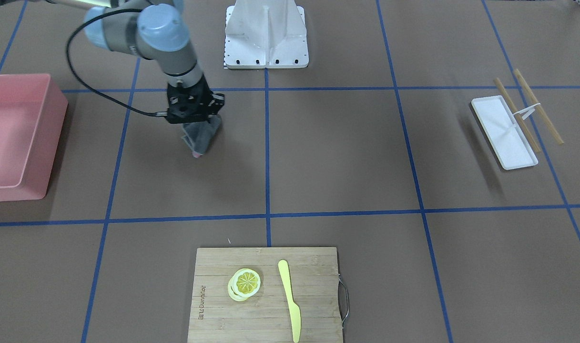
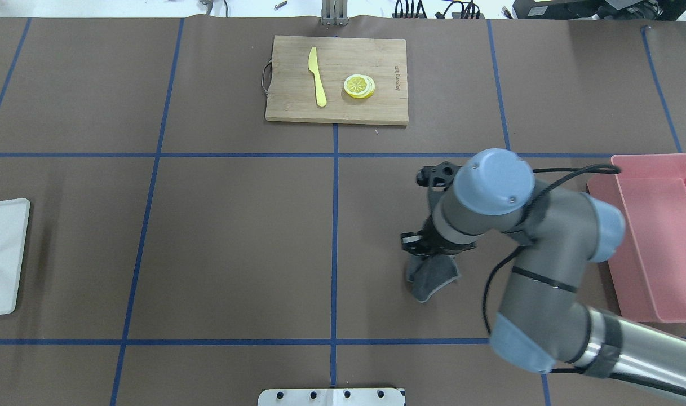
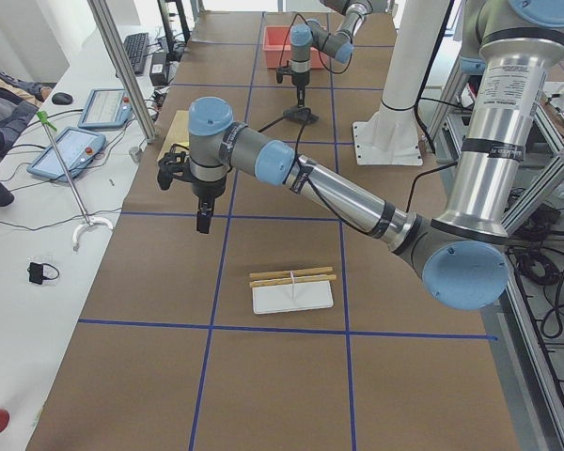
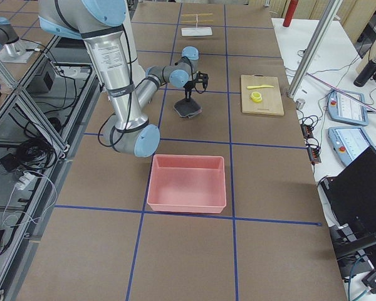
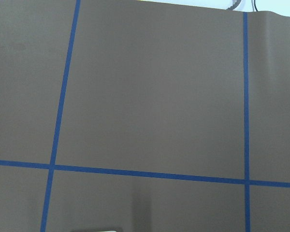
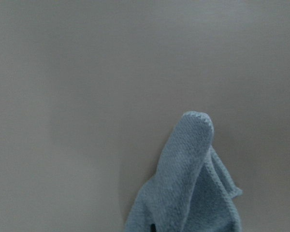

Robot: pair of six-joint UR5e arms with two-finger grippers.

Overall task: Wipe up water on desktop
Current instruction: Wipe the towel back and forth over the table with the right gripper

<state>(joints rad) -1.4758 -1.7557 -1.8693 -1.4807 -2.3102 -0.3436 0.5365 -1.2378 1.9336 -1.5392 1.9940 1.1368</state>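
Exterior left alone shows left claw (image 3: 203, 222), right claw (image 1: 197, 123) grips cloth (image 1: 201, 139)

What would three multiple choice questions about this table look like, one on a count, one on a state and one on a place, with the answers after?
1. How many wooden sticks are at the white tray? A) one B) two C) four
2. What state is the right gripper in? A) open and empty B) shut on the cloth C) holding a stick
3. Where does the yellow knife lie? A) on the white tray B) in the right gripper C) on the cutting board

Answers: 1 B, two sticks show side by side. 2 B, the cloth hangs from it down to the desktop. 3 C, the knife lies on the board beside the lemon slices.
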